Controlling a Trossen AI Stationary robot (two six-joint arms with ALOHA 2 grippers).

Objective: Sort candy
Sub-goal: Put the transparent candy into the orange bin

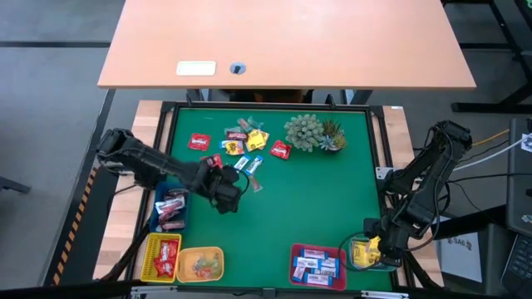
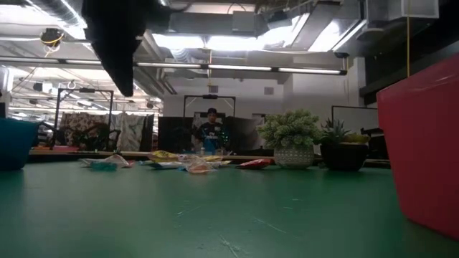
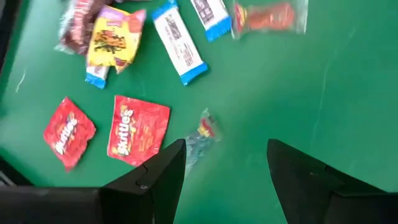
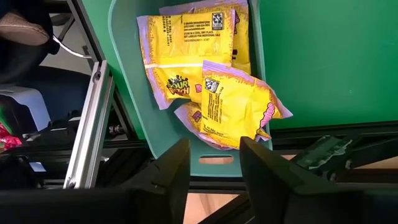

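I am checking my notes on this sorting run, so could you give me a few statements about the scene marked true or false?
1. The right gripper is over a tray of yellow packets. True.
2. The left gripper holds a red packet. False: it is open and empty, above a small clear-wrapped candy.
3. Two red packets lie side by side on the mat. True.
4. The plant stands in the blue tray. False: it stands on the green mat.
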